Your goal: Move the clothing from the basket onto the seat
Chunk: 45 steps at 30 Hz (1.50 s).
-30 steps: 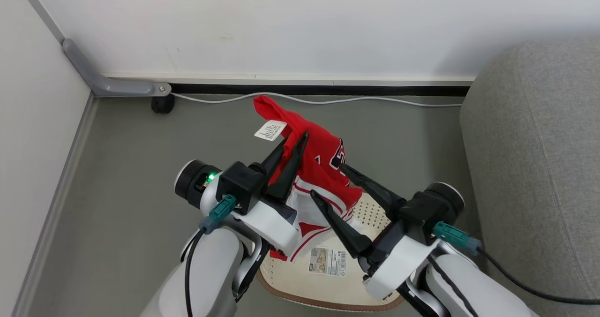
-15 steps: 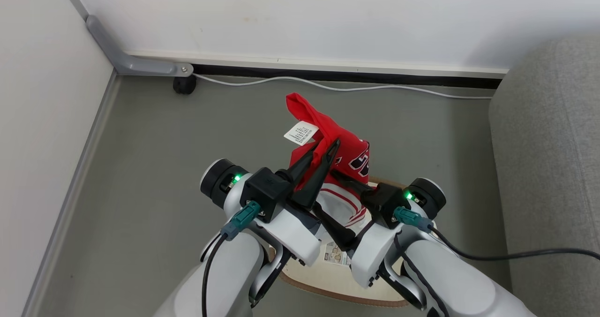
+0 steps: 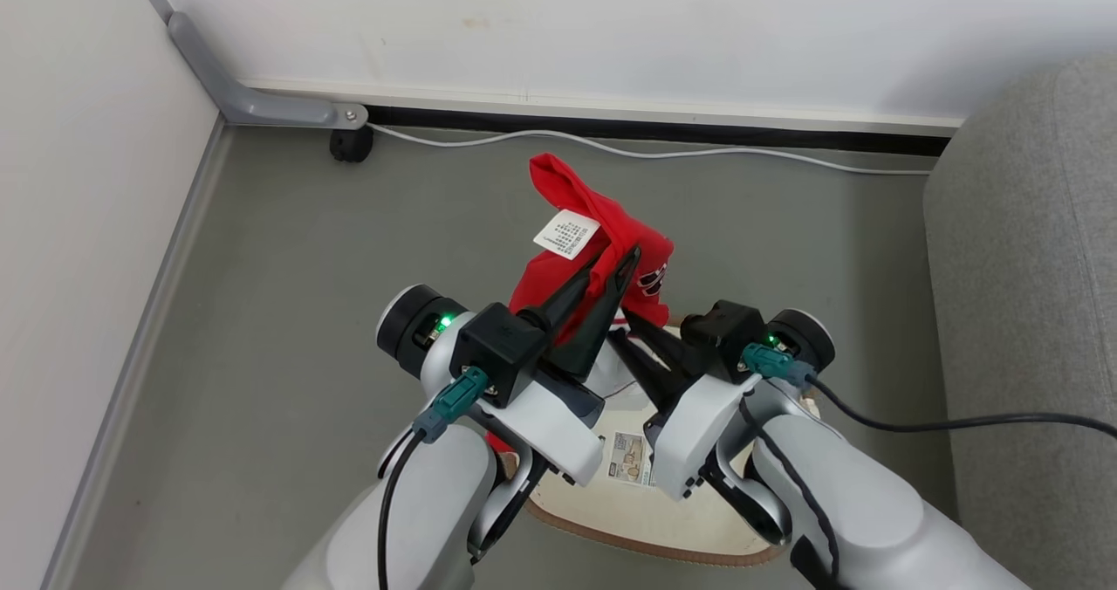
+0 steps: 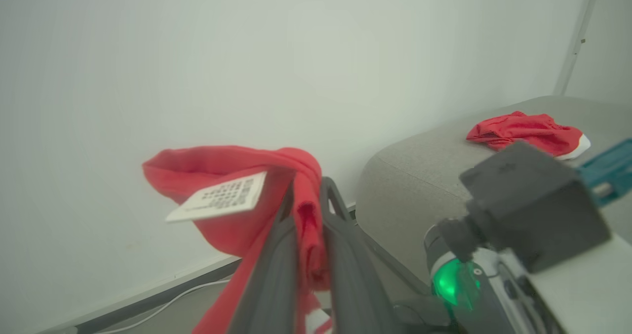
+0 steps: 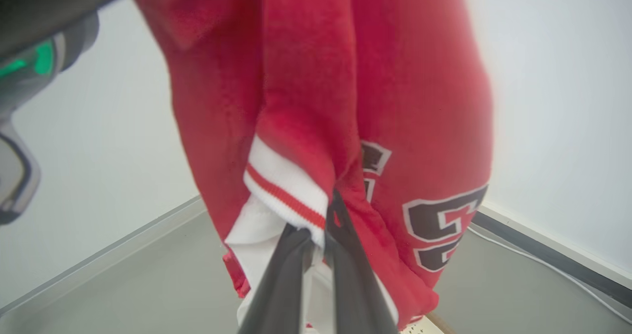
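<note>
Our left pincer (image 3: 617, 263) and right pincer (image 5: 321, 225) both pinch the clothing (image 3: 567, 193) above the basket (image 3: 663, 520), seat (image 3: 1030, 267) at three o'clock.

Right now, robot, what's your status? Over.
Left gripper shut on bright red soft sports garment. Right gripper shut on its white-striped hem. Garment hangs over cream perforated plastic basket. No obstacle seen toward grey fabric sofa.
</note>
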### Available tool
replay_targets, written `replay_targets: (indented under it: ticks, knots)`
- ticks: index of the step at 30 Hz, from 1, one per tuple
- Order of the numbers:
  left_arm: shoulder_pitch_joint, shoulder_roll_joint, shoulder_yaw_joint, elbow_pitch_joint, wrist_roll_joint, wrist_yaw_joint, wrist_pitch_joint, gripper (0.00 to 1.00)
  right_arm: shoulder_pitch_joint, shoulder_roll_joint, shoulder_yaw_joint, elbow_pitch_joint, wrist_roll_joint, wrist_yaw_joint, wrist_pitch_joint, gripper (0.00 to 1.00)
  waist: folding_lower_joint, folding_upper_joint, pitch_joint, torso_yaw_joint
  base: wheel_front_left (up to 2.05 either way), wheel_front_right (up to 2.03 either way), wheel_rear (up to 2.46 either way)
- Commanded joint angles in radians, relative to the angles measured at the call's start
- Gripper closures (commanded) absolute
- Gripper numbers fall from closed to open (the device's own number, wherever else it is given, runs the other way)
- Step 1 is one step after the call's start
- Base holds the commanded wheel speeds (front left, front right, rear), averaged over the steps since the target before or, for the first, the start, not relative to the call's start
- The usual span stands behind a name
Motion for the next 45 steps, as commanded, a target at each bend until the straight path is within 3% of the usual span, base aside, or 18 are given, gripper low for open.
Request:
replay_targets:
  ticks: [1, 5, 6, 7, 8, 16, 22, 45]
  knots:
    - [-0.037, 0.006, 0.039, -0.029, -0.007, 0.014, -0.010, 1.00, 0.002, 0.021, -0.018, -0.037, 0.002, 0.001, -0.005, 1.00, 0.0000, 0.0000, 0.002, -0.007, 0.00, 0.00, 0.00]
    - [-0.038, 0.006, 0.043, -0.026, -0.001, 0.015, -0.010, 1.00, 0.024, 0.012, -0.069, -0.078, -0.009, 0.001, -0.005, 1.00, 0.0000, 0.0000, 0.006, -0.023, 0.00, 0.00, 0.00]
    - [-0.037, 0.006, 0.044, -0.024, 0.001, 0.014, -0.010, 0.85, 0.031, 0.007, -0.083, -0.090, -0.013, 0.001, -0.005, 1.00, 0.0000, 0.0000, 0.006, -0.026, 0.00, 0.00, 0.00]
    - [-0.036, 0.006, 0.045, -0.021, 0.003, 0.012, -0.010, 0.51, 0.038, 0.002, -0.092, -0.099, -0.017, 0.001, -0.005, 1.00, 0.0000, 0.0000, 0.007, -0.032, 0.00, 0.00, 0.00]
    - [-0.032, 0.006, 0.046, -0.012, 0.001, 0.006, -0.010, 0.00, 0.045, -0.002, -0.104, -0.111, -0.019, 0.001, -0.005, 1.00, 0.0000, 0.0000, 0.007, -0.037, 0.00, 0.00, 0.00]
    - [-0.010, 0.012, 0.077, 0.028, 0.006, -0.023, -0.010, 0.00, 0.090, -0.030, -0.211, -0.222, -0.063, 0.001, -0.005, 1.00, 0.0000, 0.0000, 0.006, -0.099, 0.00, 0.00, 0.00]
    - [0.010, 0.025, 0.100, 0.046, 0.017, -0.045, -0.010, 0.00, 0.119, -0.044, -0.304, -0.309, -0.099, 0.001, -0.005, 1.00, 0.0000, 0.0000, -0.004, -0.184, 0.00, 0.00, 0.00]
    - [0.120, 0.047, 0.165, 0.052, 0.065, -0.093, -0.010, 0.00, 0.173, -0.061, -0.488, -0.522, -0.130, 0.001, -0.005, 1.00, 0.0000, 0.0000, -0.095, -0.721, 0.00, 0.00, 0.00]
